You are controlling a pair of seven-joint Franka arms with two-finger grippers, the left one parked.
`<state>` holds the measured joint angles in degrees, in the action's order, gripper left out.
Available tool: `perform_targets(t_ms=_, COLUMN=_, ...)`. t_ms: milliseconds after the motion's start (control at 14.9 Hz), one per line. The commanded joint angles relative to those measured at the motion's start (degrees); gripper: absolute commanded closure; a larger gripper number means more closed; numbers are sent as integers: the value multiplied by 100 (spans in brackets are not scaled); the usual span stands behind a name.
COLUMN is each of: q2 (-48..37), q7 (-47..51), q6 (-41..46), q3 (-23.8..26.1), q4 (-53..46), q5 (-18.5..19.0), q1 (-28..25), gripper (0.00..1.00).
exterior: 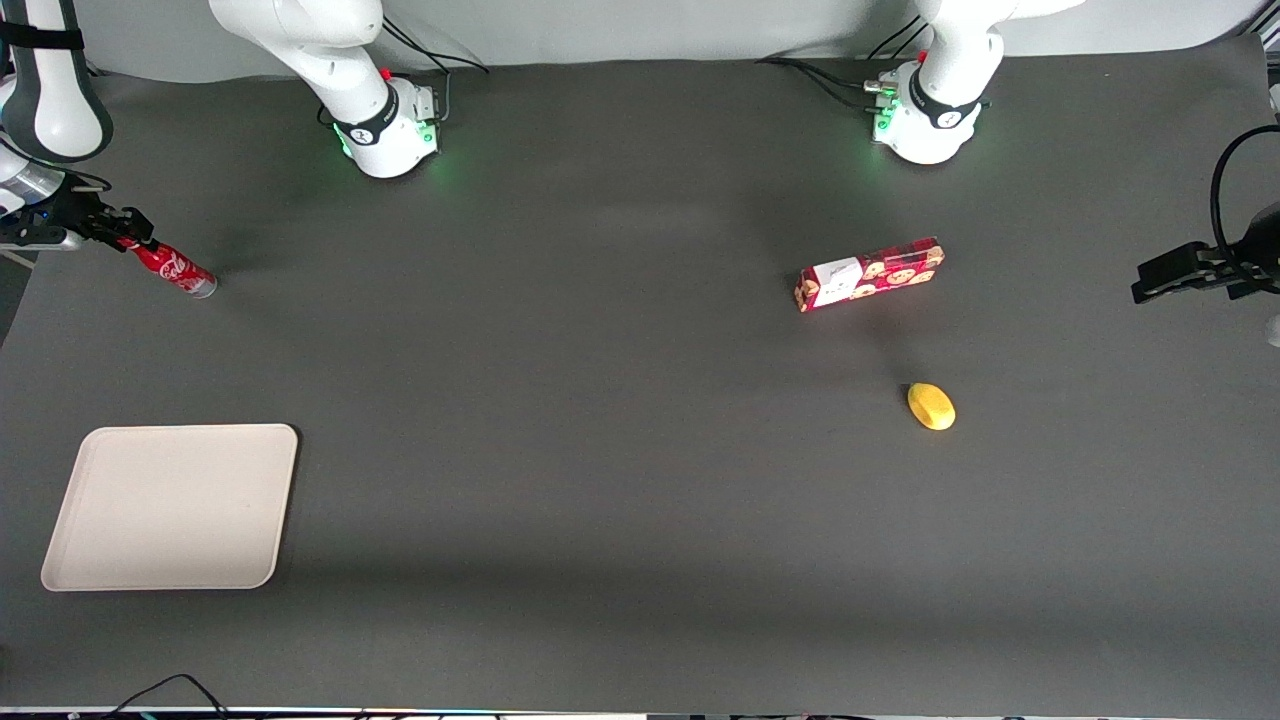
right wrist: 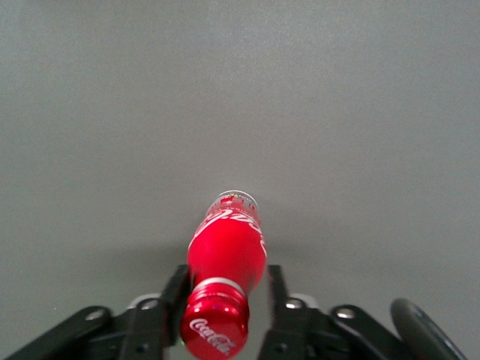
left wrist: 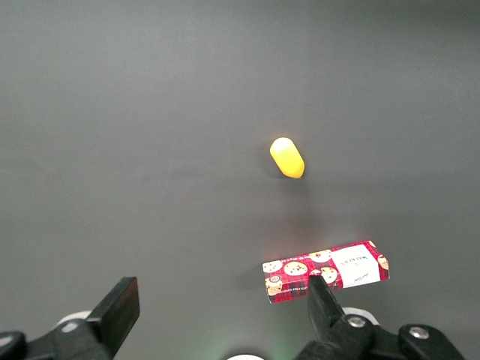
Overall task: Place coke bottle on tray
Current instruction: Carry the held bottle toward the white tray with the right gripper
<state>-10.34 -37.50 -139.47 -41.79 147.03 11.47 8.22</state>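
The coke bottle (exterior: 175,268) is a small red bottle with white script, near the table edge at the working arm's end. My right gripper (exterior: 122,240) is closing on its neck just below the red cap. In the right wrist view the black fingers (right wrist: 178,285) flank the bottle (right wrist: 226,247), and its silvery base points away toward the table. I cannot tell whether the base touches the table. The cream-beige tray (exterior: 170,505) lies flat and bare, nearer to the front camera than the bottle and well apart from it.
A flat red snack box (exterior: 868,274) with cookie pictures and a yellow lemon-like object (exterior: 931,406) lie toward the parked arm's end; both show in the left wrist view, box (left wrist: 326,271) and yellow object (left wrist: 287,157). The table edge runs close beside the bottle.
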Motion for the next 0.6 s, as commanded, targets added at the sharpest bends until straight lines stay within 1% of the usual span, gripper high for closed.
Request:
perform_targets(t_ms=0, q2=-21, q7=-100, q6=-98, q3=-22, q4=63, q5=118, q1=49, gripper=100)
perform_targets(t_ms=201, q2=-39, q7=-56, q6=24, q3=-13, q4=36, q5=118, q1=31, gripper=100)
perform_targets(t_ms=336, q2=-249, q7=23, q6=524, q3=13, q4=-217, q5=101, q1=-13, gripper=100)
perform_targets(t_ms=403, q2=-276, q7=23, q6=935, q3=22, q4=-445, q5=75, q1=-22, gripper=100)
perform_targets(t_ms=537, q2=-259, q7=23, q6=1822, q3=197, q4=-1225, q5=75, q1=-39, gripper=100)
